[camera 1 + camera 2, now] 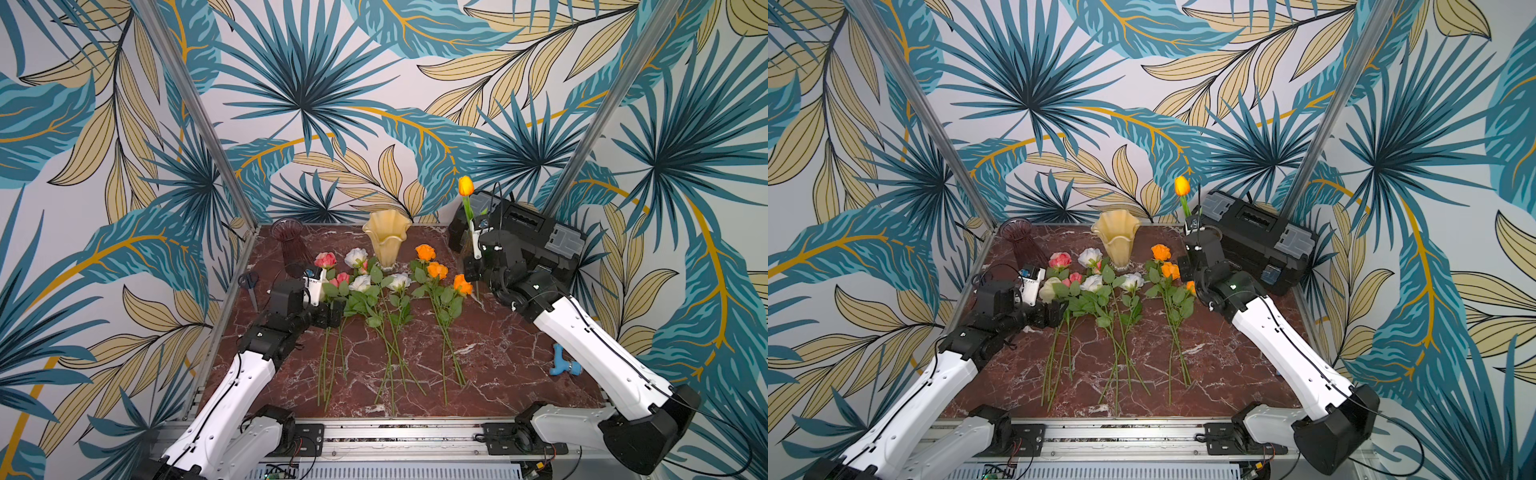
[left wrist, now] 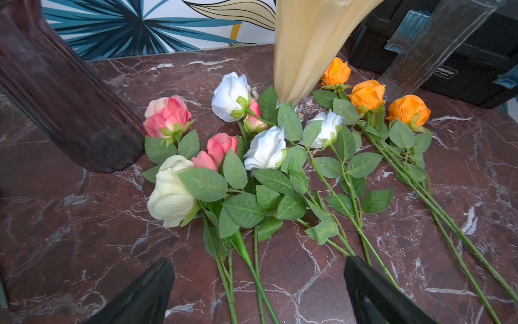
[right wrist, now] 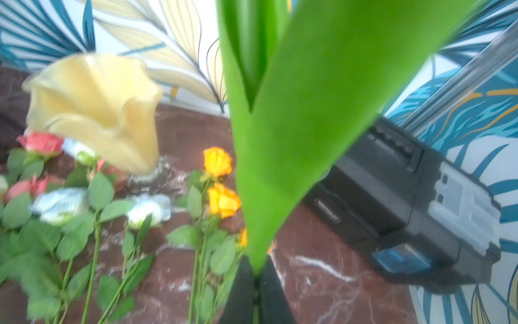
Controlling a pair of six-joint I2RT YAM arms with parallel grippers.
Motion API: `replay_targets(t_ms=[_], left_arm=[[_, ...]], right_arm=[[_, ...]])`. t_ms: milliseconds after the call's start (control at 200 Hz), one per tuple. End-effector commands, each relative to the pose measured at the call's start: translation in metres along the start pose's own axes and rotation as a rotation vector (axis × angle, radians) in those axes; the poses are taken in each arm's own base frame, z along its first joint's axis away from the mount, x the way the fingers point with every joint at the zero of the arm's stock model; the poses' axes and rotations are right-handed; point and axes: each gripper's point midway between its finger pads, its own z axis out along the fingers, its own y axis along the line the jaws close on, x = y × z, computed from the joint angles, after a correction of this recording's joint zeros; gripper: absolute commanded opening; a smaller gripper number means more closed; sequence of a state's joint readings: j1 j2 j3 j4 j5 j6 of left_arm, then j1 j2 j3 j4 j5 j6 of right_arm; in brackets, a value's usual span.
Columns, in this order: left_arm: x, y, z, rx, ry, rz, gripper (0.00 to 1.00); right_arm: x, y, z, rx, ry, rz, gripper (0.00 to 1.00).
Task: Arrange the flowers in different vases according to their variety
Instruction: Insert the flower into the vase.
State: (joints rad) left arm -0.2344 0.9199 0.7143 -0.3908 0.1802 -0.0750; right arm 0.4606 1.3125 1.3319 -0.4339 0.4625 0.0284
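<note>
Pinches orange tulip (image 1: 466,187) upright in right end effector (image 3: 255,269), just in front of black toolbox (image 1: 536,232), left end effector (image 2: 258,261) spread wide; risks toppling clear glass vase (image 2: 429,50) there if lowered off-centre.

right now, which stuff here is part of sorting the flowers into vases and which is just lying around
Part of the job: pink roses, white roses, orange roses, orange tulip held by the right gripper, purple vase, cream vase, clear cylinder vase.
Just lying about: black toolbox, scissors, blue plastic piece.
</note>
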Motion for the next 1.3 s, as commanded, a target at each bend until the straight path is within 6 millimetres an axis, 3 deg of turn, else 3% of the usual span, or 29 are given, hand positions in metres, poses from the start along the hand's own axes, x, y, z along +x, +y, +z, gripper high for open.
replay_targets(t_ms=[0, 190, 521, 716, 1027, 1297], left_arm=[[-0.007, -0.014, -0.007, 0.069, 0.0, 0.026, 1.0], [-0.002, -0.013, -0.008, 0.063, 0.014, 0.036, 1.0], [0.001, -0.007, -0.006, 0.032, 0.023, 0.043, 1.0], [0.0, -0.004, -0.005, 0.016, 0.019, 0.042, 1.0], [-0.003, 0.001, -0.007, -0.018, 0.002, 0.043, 1.0], [-0.004, 0.001, -0.007, -0.015, -0.003, 0.039, 1.0]], right_arm=[[-0.054, -0.021, 0.019, 0.04, -0.193, 0.106, 0.0], [-0.089, -0.046, 0.055, 0.057, -0.297, 0.21, 0.0], [-0.113, -0.071, 0.091, 0.112, -0.345, 0.249, 0.0], [-0.098, -0.08, 0.113, 0.131, -0.311, 0.266, 0.0], [-0.052, -0.073, 0.153, 0.146, -0.225, 0.276, 0.0], [-0.016, -0.067, 0.163, 0.145, -0.157, 0.283, 0.0]])
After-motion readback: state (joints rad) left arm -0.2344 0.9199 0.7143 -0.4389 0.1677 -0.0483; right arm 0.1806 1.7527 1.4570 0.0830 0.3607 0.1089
